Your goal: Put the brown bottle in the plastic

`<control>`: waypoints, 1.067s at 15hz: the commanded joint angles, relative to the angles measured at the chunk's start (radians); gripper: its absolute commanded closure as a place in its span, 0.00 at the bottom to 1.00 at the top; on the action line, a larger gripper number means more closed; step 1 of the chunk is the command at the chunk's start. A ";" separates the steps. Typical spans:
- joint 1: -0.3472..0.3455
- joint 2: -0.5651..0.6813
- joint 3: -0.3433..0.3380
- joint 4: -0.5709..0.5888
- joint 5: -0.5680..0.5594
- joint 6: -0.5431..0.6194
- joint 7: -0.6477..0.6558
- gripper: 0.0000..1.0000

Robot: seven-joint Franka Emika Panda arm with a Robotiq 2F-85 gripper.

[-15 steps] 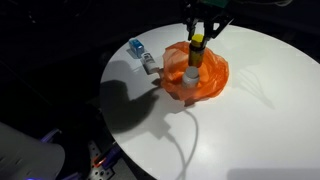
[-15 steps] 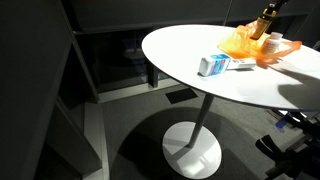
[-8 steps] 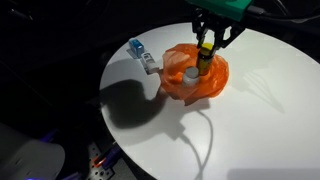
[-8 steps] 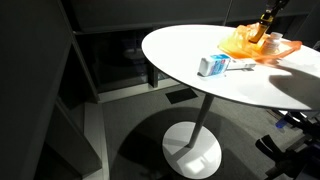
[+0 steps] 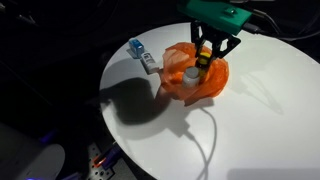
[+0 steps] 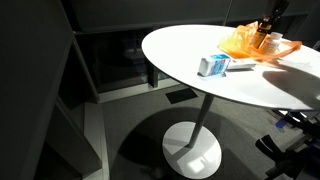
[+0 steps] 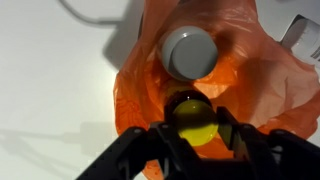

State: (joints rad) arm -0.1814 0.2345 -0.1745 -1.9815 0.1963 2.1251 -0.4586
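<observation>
In the wrist view the gripper fills the bottom edge. Its matte black jaws are clamped on the brown bottle, one on each side of the glossy yellow round cap. The bottle stands upright inside the orange plastic bag, whose thin, crinkled, translucent film leaves part of the bottle's body in view. Deeper in the same bag is a smooth, round grey-white cap, and it closes a white bottle. The bag rests on a smooth white round table. The shadow of a thin cable curves across the tabletop near the bag. Beyond the bag, apart from it, lies a small white and grey tube, too blurred to read. In an exterior view the table rim is cut off at the right.
</observation>
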 commanded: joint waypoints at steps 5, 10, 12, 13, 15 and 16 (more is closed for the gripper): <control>-0.020 -0.024 0.020 0.016 -0.035 -0.063 0.014 0.00; -0.009 -0.083 0.020 -0.004 -0.047 -0.132 0.046 0.00; -0.003 -0.109 0.017 -0.013 -0.063 -0.152 0.086 0.00; 0.000 -0.123 0.017 -0.019 -0.076 -0.161 0.107 0.00; 0.004 -0.149 0.016 -0.033 -0.097 -0.167 0.147 0.00; 0.006 -0.160 0.017 -0.040 -0.107 -0.174 0.156 0.00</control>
State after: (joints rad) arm -0.1792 0.1297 -0.1634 -1.9889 0.1296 1.9742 -0.3606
